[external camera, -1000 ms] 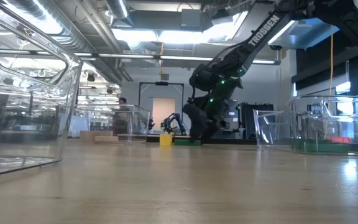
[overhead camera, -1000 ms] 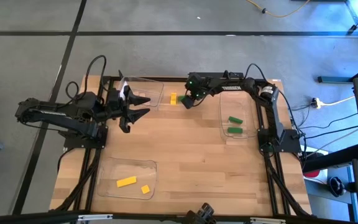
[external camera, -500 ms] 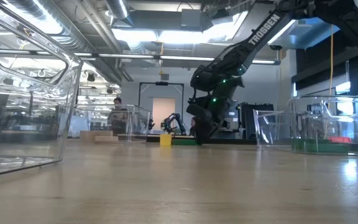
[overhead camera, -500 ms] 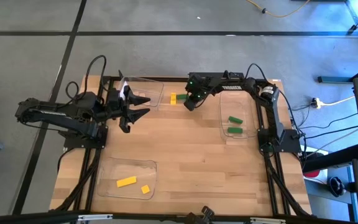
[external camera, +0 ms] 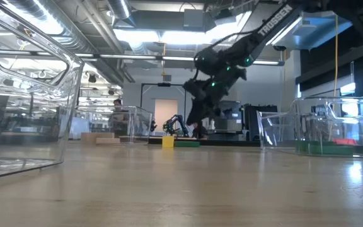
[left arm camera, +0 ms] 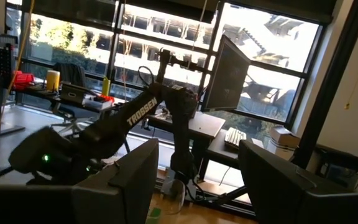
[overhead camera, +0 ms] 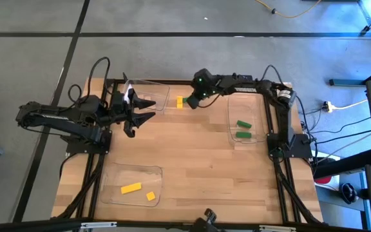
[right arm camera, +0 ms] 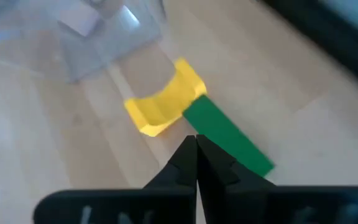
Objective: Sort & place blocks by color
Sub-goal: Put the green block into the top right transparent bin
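Blocks are partly sorted: a green bar point(right arm camera: 229, 140) and a yellow arch piece point(right arm camera: 165, 102) lie touching on the table's far side, beside the far left clear tray point(overhead camera: 152, 95). Right gripper point(right arm camera: 196, 147) hangs just above the bar, fingers pressed together on nothing. It should spread them, straddle the green bar alone, then carry it to the green tray point(overhead camera: 247, 116). Left gripper point(overhead camera: 136, 116) waits, fingers apart. Whether the green bar shifted is unclear.
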